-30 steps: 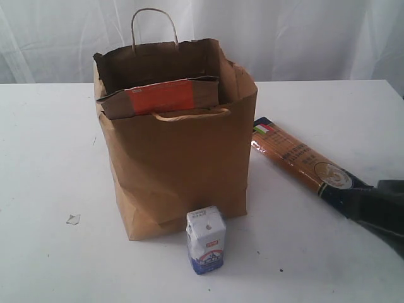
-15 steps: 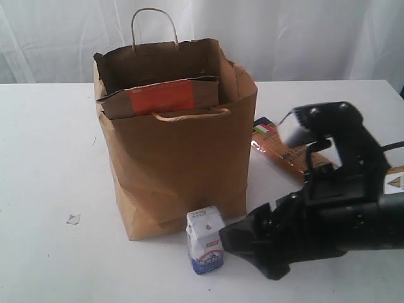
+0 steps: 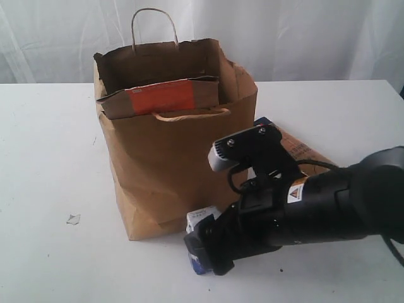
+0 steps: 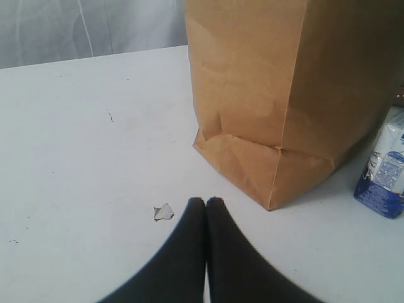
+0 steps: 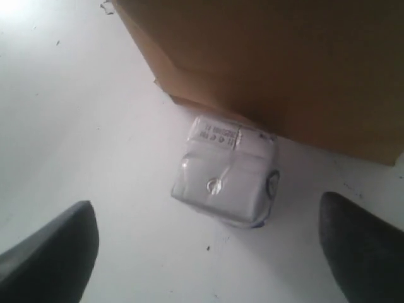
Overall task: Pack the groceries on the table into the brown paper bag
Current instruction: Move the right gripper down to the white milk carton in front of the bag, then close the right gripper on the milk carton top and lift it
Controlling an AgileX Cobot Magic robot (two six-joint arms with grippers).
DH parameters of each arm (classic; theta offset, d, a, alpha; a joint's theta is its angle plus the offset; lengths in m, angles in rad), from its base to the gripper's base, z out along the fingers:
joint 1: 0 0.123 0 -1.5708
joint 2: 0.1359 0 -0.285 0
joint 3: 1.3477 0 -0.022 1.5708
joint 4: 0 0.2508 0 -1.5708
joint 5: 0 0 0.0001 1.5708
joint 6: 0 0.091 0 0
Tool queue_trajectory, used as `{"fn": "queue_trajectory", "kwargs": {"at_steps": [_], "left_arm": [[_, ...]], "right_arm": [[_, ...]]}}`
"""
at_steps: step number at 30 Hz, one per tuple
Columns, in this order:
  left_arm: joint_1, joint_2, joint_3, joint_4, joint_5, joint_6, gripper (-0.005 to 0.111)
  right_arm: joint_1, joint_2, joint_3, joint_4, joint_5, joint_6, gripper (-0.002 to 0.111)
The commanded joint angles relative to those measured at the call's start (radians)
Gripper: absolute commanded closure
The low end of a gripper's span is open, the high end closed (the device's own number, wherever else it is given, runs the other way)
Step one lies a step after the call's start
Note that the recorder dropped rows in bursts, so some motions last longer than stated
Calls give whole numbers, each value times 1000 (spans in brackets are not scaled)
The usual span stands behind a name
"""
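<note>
The brown paper bag (image 3: 177, 145) stands open in the middle of the table (image 3: 44, 158), with the kraft pouch with the orange label (image 3: 161, 98) sticking up inside it. The small white-blue carton (image 3: 199, 217) stands upright just in front of the bag, also in the right wrist view (image 5: 227, 180) and the left wrist view (image 4: 385, 170). My right gripper (image 3: 205, 249) hangs over the carton, open (image 5: 207, 227), a finger on either side and clear of it. The spaghetti packet (image 3: 300, 149) lies mostly hidden behind the right arm. My left gripper (image 4: 206, 201) is shut and empty, low over the table left of the bag (image 4: 271, 95).
A small scrap of paper (image 3: 73, 219) lies on the table left of the bag, just ahead of my left fingertips (image 4: 163, 212). A white curtain (image 3: 284, 31) hangs behind the table. The bag's back loop handle sticks up at its rim.
My right arm has swept in from the right edge to the front of the bag and come down over the carton, jaws now wide. It now covers most of the spaghetti packet.
</note>
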Motion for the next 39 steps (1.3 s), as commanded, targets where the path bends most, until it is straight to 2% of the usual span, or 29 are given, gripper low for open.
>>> {"fn": "queue_trajectory", "kwargs": {"at_steps": [1,17,27,31,39], "left_arm": [[3,-4,2,-3,4,-1,107],[3,-4,2,-3,4,-1,107],[3,-4,2,-3,4,-1,107],[3,-4,2,-3,4,-1,107],[3,-4,2,-3,4,-1,107]], "right_arm": [[3,67,-33,-11,-45,-11,21],[14,219,-77,-11,-81,-11,21],[51,282,-77,-11,-153,-11,30],[51,289,-77,-11,-187,-11,44],[51,289,-73,-5,-156,13,95]]}}
